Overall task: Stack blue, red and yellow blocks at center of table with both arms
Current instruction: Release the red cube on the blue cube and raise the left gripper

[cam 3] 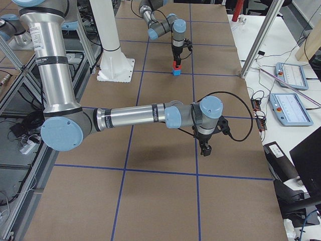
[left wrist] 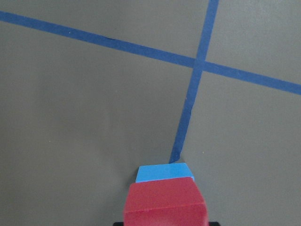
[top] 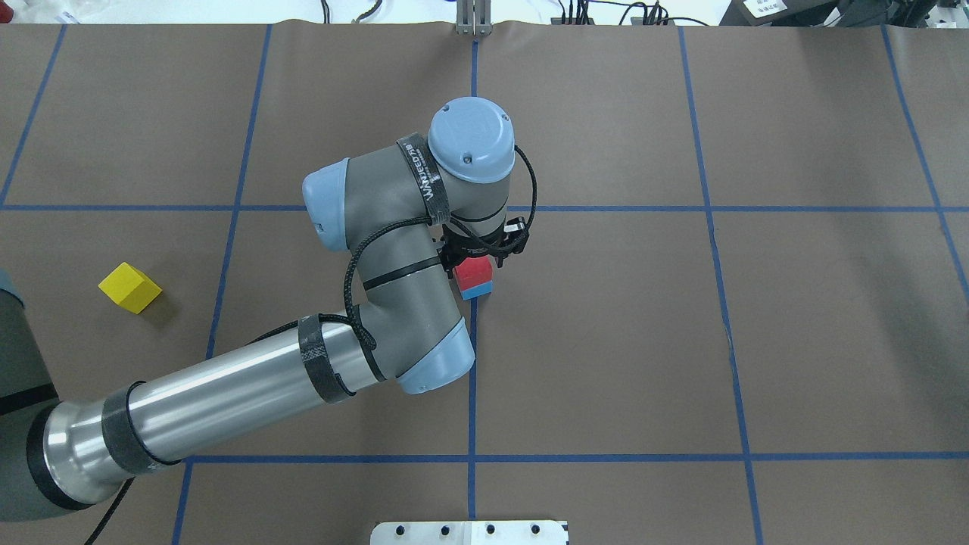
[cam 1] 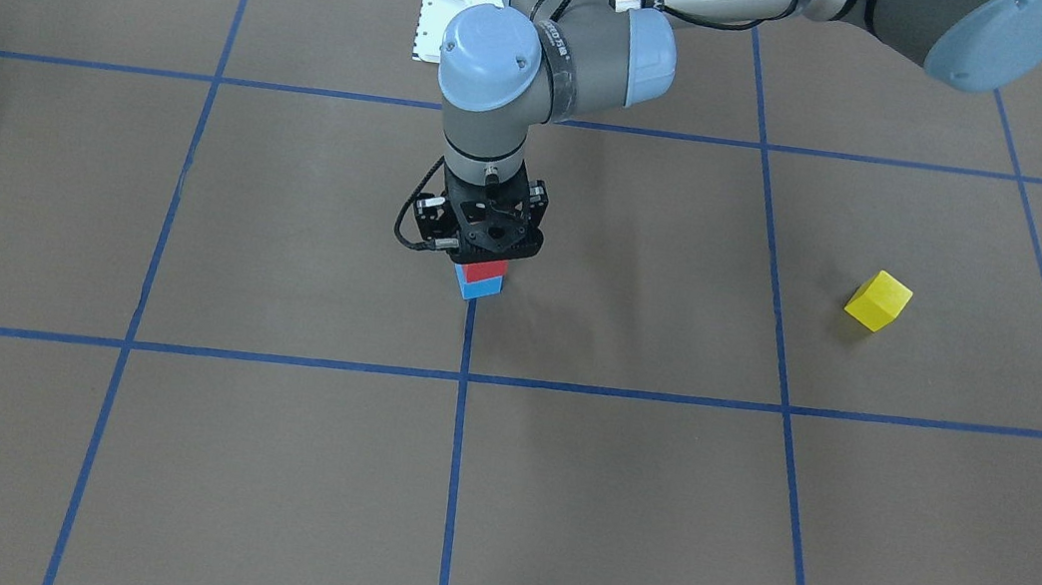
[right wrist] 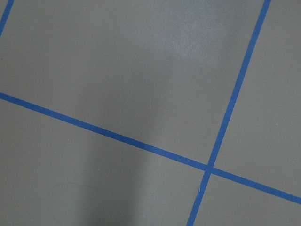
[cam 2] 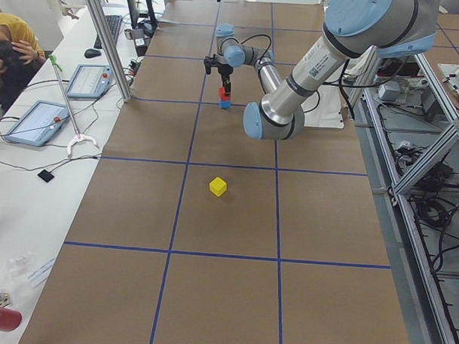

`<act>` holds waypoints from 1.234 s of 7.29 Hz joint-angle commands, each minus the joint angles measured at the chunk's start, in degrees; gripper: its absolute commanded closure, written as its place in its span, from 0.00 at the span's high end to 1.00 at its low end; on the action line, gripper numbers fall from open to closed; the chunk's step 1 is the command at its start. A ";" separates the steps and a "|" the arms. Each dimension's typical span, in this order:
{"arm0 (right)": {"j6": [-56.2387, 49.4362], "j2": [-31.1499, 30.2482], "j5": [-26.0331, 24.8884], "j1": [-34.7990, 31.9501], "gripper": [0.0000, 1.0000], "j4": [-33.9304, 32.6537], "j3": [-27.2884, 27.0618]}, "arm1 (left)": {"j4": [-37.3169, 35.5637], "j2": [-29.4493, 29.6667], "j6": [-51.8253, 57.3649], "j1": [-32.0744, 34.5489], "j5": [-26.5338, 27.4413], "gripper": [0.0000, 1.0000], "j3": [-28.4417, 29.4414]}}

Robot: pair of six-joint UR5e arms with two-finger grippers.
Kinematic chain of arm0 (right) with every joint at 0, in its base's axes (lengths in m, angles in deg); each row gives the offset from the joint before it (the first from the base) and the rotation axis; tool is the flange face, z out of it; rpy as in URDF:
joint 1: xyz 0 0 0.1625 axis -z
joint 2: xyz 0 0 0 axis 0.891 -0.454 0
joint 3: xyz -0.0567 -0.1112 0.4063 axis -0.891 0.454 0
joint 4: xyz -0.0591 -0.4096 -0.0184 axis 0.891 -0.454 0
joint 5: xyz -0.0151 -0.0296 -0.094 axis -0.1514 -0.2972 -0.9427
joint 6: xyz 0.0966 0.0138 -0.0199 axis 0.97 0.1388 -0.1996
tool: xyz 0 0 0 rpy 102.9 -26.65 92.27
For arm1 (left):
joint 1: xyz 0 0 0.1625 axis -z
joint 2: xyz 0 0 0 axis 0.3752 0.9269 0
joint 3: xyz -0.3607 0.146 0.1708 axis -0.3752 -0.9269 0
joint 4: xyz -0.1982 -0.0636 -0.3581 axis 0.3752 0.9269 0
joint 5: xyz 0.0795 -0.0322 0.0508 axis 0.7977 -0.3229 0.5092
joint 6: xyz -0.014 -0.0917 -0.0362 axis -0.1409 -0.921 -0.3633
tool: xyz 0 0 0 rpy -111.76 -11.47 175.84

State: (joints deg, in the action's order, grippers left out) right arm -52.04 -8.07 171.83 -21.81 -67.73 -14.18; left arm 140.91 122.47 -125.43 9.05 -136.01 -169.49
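Observation:
A red block (cam 1: 485,271) sits on a blue block (cam 1: 481,289) at the table's centre, on a blue tape line. My left gripper (cam 1: 485,261) is straight above the stack and opening to release the red block. The left wrist view shows the red block (left wrist: 164,202) close up with the blue block (left wrist: 163,172) under it. A yellow block (cam 1: 878,300) lies alone on my left side, also in the overhead view (top: 129,288). My right gripper (cam 3: 205,149) hangs low over bare table on the right; I cannot tell whether it is open or shut.
Blue tape lines (top: 473,378) divide the brown table into squares. The white robot base plate (top: 469,532) is at the near edge. Tablets (cam 3: 288,75) and cables lie on the operators' side table. The right wrist view shows only bare table and tape.

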 commanded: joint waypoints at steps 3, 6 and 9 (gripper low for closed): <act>0.09 0.22 0.00 0.00 1.00 0.00 0.14 | -4.33 -17.32 20.96 8.78 -5.59 0.99 -20.88; 0.26 0.31 -0.09 0.00 1.00 0.08 0.14 | -2.75 -36.61 56.17 19.58 -8.21 0.99 -29.82; 0.44 0.31 -0.09 0.00 1.00 0.26 0.23 | 8.63 -49.27 71.21 22.70 -12.62 0.99 -29.13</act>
State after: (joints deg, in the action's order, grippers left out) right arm -51.60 -7.82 171.77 -21.81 -67.54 -14.05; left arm 144.30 78.46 -58.64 30.96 -147.66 -198.76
